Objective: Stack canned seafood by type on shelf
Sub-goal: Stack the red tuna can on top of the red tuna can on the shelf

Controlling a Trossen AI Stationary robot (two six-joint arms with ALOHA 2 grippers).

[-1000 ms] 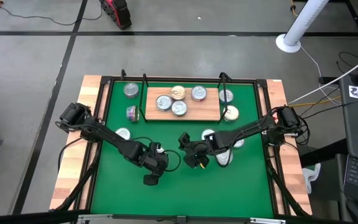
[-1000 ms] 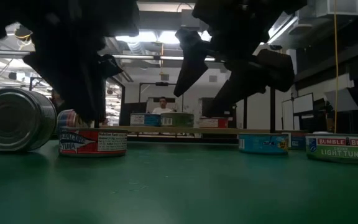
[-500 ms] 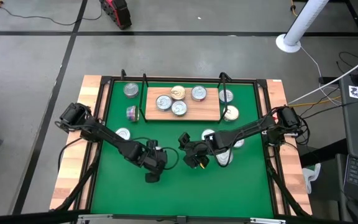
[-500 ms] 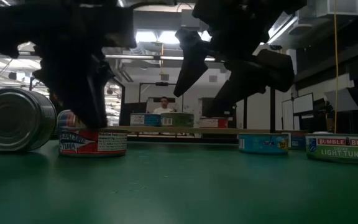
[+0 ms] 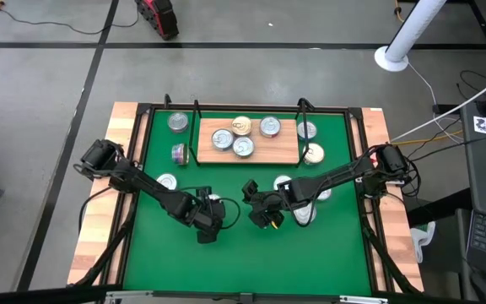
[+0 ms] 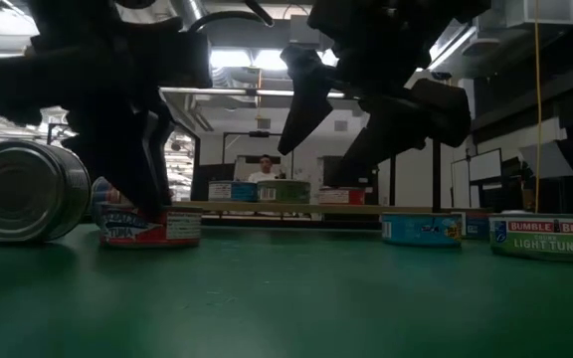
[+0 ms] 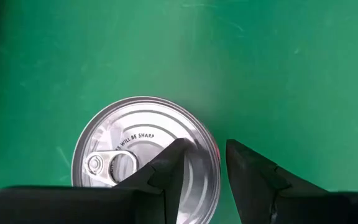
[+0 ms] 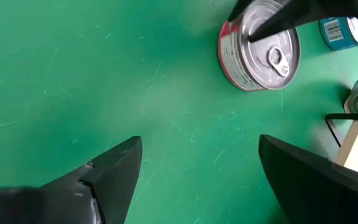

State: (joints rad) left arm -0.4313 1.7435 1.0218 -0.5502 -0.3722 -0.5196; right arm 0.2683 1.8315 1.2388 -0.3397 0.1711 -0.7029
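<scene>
My left claw (image 7: 202, 167) hangs part-open over a silver-lidded, red-labelled tin (image 7: 146, 157) well in front of the shelf (image 5: 247, 142), lining up a grip, while my right claw (image 8: 197, 171) waits wide open beside it.

Your worktop (image 5: 125, 118) carries a green mat (image 5: 234, 262); on the mat you have the shelf (image 5: 285, 154), holding four tins (image 5: 243, 146), and loose cans (image 5: 168, 181).

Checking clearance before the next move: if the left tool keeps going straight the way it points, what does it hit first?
Probably the silver-lidded can right beneath the left tool; one finger overlaps its lid, the other the green mat. Contact is unclear.
</scene>
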